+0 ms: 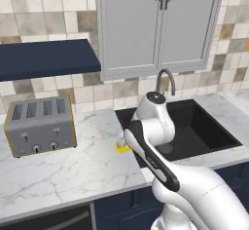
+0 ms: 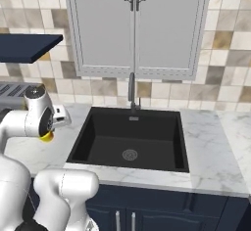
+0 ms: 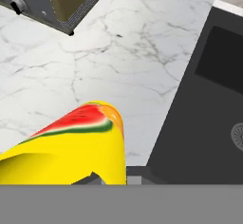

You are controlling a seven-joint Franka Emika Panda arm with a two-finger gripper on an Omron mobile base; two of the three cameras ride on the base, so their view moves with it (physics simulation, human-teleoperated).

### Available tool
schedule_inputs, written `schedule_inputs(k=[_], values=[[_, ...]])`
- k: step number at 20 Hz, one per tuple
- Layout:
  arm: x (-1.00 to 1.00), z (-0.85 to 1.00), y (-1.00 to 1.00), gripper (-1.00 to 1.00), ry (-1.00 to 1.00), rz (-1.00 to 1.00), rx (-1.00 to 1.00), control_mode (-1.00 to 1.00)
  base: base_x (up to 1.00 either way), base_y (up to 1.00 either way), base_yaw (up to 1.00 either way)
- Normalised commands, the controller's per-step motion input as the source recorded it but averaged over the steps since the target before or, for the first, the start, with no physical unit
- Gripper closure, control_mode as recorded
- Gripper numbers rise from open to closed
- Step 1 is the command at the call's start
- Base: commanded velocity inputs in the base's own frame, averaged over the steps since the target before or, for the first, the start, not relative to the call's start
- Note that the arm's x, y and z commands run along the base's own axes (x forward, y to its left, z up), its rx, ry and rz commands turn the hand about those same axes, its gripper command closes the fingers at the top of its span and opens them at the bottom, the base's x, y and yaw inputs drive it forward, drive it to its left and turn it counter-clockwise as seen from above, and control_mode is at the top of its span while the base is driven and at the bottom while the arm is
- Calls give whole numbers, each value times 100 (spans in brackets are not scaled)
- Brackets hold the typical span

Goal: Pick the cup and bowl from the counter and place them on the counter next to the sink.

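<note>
The cup (image 3: 71, 142) sits right at the jaws: in the hand view its yellow body with the red and green mark rises from the bottom edge and lies slanted, its long axis running from lower left to upper right, its closed end pointing toward the sink. A dark finger tip (image 3: 92, 178) shows at its lower edge, so I judge the jaws to be pinching the cup, though the contact itself is hidden by the cup. In the left base view the cup (image 1: 121, 147) is a small yellow patch just behind the white arm, over the table (image 1: 73, 170) and just beside the left rim of the sink (image 1: 204, 126). In the right base view the cup (image 2: 46, 136) peeks out under the wrist, left of the sink (image 2: 130, 142). Whether it hangs above the marble or touches it I cannot tell.

The move to come turns on this: marble lies beneath and to the left of the cup, the black basin close on the other side. Setting it down here looks sound; drifting toward the basin risks dropping it in.

The sink holds nothing but its round drain (image 2: 129, 154). A grey toaster (image 1: 40, 126) stands well apart at the far left of the table
</note>
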Motion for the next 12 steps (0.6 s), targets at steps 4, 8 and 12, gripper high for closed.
schedule_inputs(k=[4,8,12], values=[[25,-53,0,100,0,0,0,-100,0,0,0],[16,-39,0,100,0,0,0,-100,0,0,0],[12,-26,0,100,5,0,0,-100,0,0,0]])
